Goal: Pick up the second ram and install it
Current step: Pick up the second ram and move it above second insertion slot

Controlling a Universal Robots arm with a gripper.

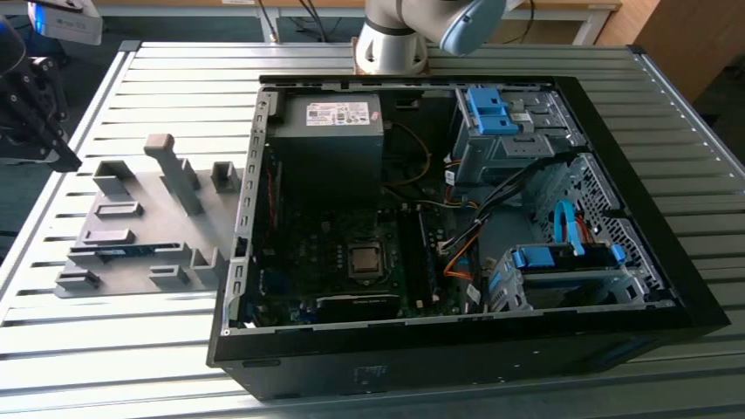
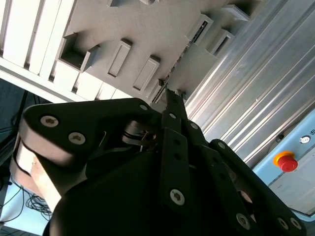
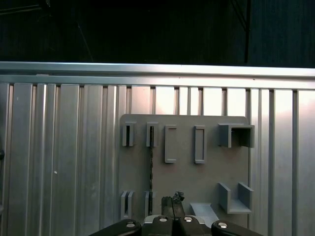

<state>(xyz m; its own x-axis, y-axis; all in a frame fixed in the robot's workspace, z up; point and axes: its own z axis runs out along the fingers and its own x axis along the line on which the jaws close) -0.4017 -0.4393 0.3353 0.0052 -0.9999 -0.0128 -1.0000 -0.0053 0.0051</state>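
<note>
Currently, item by item. Exterior view: second ram (image 1: 111, 253), blue-green strip on edge in the low slots of the grey fixture (image 1: 152, 218), which lies flat on the slatted desk (image 1: 174, 87) just beside the open PC case (image 1: 466, 358), on the exterior view's left. Ram's long axis runs across this view, approx. parallel to the case's front wall. Pincer (image 1: 33, 113) is a dark mass at the exterior view's left edge, raised above the desk, apart from the ram. First wrist view: ram (image 3: 151, 162) seen edge-on as a thin dark line spanning two pairs of slotted blocks on the fixture (image 3: 211, 187). Long axis leads straight away from the pincer (image 3: 173, 200) twd the desk (image 3: 59, 147) rail. Pincer tip is near the ram's closer end but offset to one side, not over the edge, no contact. Second wrist view: ram (image 2: 176, 63) again a thin dark edge, running from the pincer (image 2: 170, 96) tip out across the fixture (image 2: 147, 29). Pincer state: fingers drawn together, narrow, nothing btw them. Judgement: ram not yet gripped, seated in fixture.
</note>
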